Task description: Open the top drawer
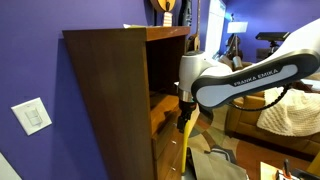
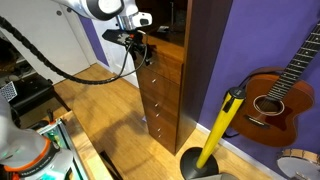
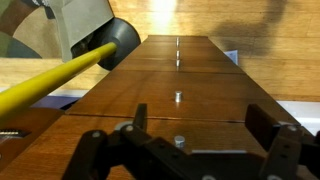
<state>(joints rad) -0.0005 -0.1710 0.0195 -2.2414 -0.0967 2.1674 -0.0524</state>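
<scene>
The top drawer [image 3: 215, 135] is the nearest honey-brown front in the wrist view, with a small metal knob [image 3: 179, 141]. My gripper [image 3: 200, 110] is open, its two dark fingers on either side of the knob and apart from it. In an exterior view the gripper [image 2: 143, 52] is at the top drawer [image 2: 163, 58] of the tall dark-brown cabinet [image 2: 200, 60]. In the other exterior view the cabinet [image 1: 105, 95] shows from the side and the gripper [image 1: 185, 115] is at its front. The drawer front looks flush with those below it.
Matching lower drawers [image 2: 160, 105] with knobs [image 3: 178, 97] run below the top one. A yellow pole on a round black base [image 2: 222, 125] stands on the wooden floor beside the cabinet; the pole crosses the wrist view [image 3: 60, 75]. A guitar [image 2: 275, 100] leans against the purple wall.
</scene>
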